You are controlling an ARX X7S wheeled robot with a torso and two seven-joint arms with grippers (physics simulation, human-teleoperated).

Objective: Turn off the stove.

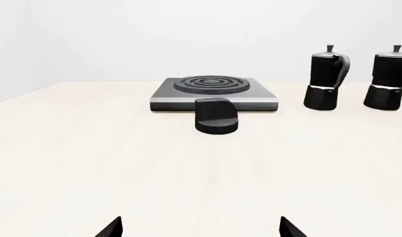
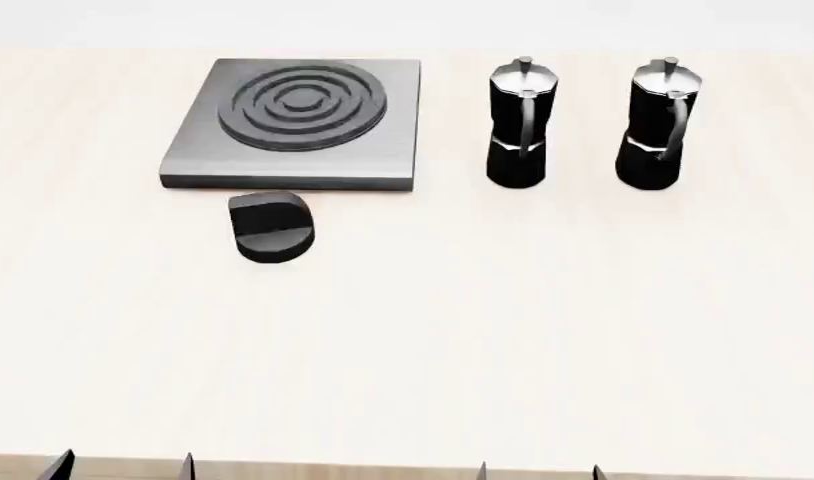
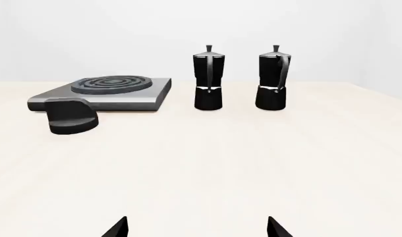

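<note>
**Ana:** Grey brushed metal up at eleven o'clock in the head view. That was the stove (image 2: 300, 125), flat on the pale table (image 2: 514, 330), its dark burner rings (image 2: 303, 100) concentric on top.

**Ben:** And the knob (image 2: 274, 228)?

**Ana:** Black and round, sitting apart from the plate, just beside its near edge, at about six o'clock from the rings. Nothing was touching it.

**Ben:** What stood off to the side?

**Ana:** Two black-and-silver moka pots, both upright at three o'clock of the stove. The nearer moka pot (image 2: 519, 125) stood just beside the plate, the farther moka pot (image 2: 658, 125) next to it with a gap between.

**Ben:** Grippers?

**Ana:** Left gripper (image 2: 124, 466) was low at seven o'clock, only its two dark tips showing at the table's near edge, spread apart and holding nothing. Right gripper (image 2: 538, 470) was at five o'clock, its tips parted and empty too. Both were well apart from the knob.
</note>
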